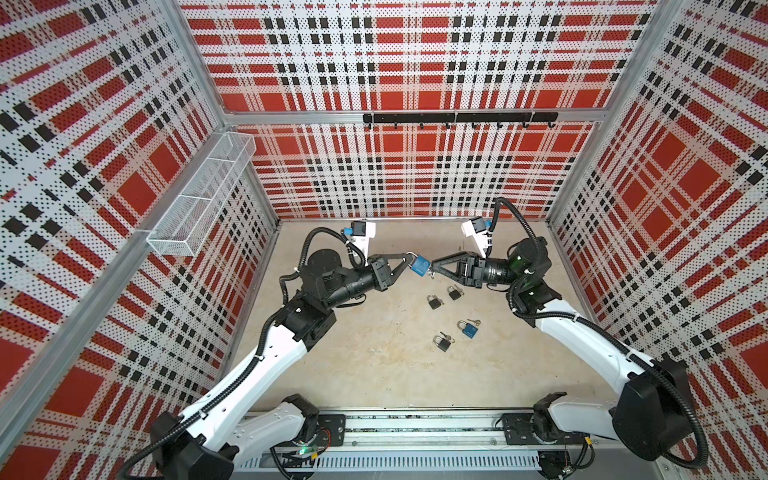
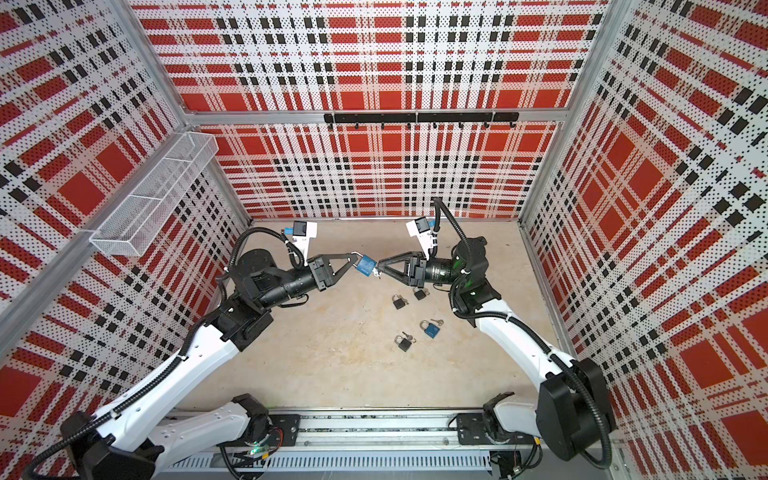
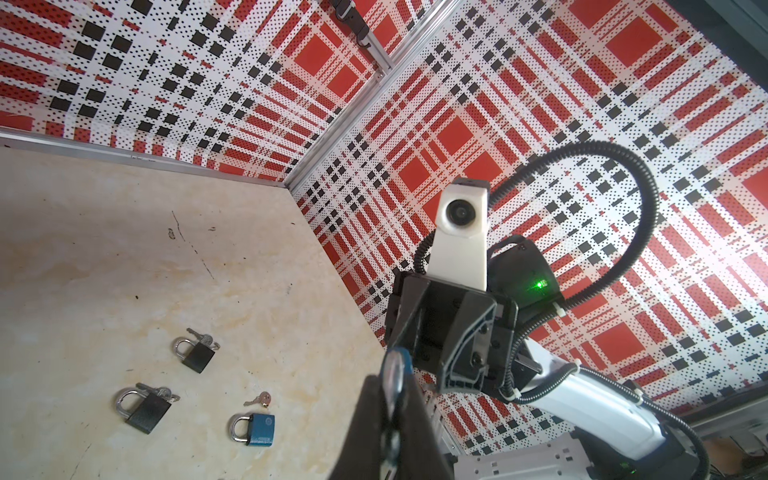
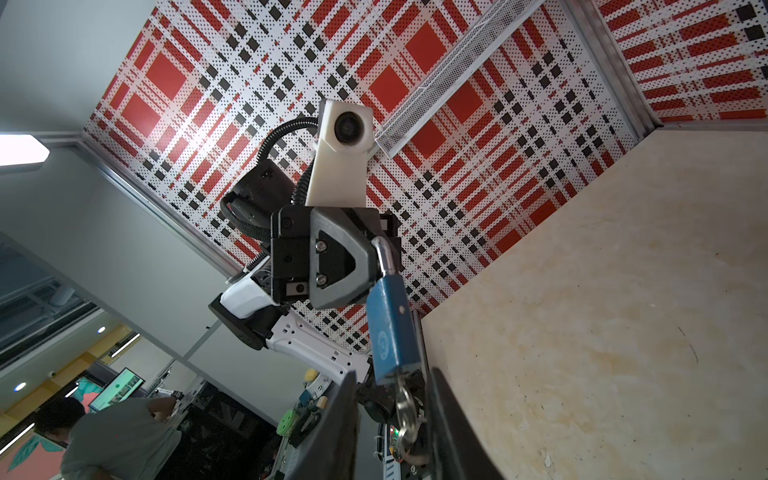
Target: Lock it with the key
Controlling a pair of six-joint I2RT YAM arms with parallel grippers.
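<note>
Right gripper [image 4: 392,374] fingers closest, standing apart either side of key [image 4: 405,409], gap showing. Key sits in base of blue padlock [image 4: 390,328], held off the table [image 1: 374,374]. Left gripper [image 1: 409,261] clamped on its shackle. Four spare padlocks [image 1: 444,343] lie on table. Wire basket [image 1: 199,195] hangs on left wall, three compartments, contents not discernible

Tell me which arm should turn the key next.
Right. The left claw is shut on the shackle of the blue padlock, holding it aloft; the right claw brackets the key in its base.
</note>
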